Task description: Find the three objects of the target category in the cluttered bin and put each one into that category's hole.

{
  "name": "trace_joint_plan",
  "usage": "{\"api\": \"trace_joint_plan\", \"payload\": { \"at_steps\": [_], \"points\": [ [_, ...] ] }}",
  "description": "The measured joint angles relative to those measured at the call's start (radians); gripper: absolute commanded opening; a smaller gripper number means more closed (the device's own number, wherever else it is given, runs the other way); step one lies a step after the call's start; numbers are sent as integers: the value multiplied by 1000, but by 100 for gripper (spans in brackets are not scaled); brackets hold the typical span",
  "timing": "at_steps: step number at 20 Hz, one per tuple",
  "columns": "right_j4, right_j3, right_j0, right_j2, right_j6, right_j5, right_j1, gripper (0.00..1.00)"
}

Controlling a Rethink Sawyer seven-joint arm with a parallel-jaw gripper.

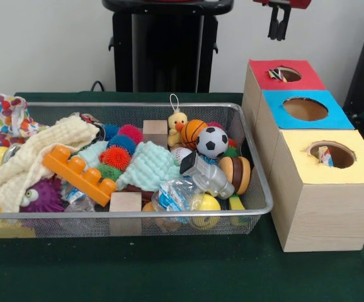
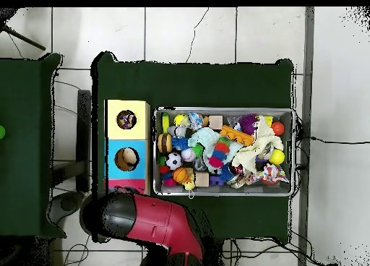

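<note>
While the fingers [image 1: 278, 28] hang above, polka-dot fabric [image 1: 11, 118] drapes the bin [image 1: 257, 189] corner

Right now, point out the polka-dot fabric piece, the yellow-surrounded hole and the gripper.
White polka-dot fabric piece [image 1: 11, 118]: front view, its draped middle.
Yellow-surrounded round hole [image 1: 341, 157]: front view, dark interior.
Gripper [image 1: 278, 26]: front view, between its black tips.
</note>
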Motion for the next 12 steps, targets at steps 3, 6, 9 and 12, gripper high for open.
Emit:
{"api": "trace_joint_plan", "payload": {
  "at_steps": [3,6,9,12],
  "points": [
    [0,0,4,1,0,-6,15,0],
    [0,0,9,1,0,-19,30,0],
    [0,0,25,1,0,-52,60,0],
    [0,0,41,1,0,-93,95,0]
  ]
}}
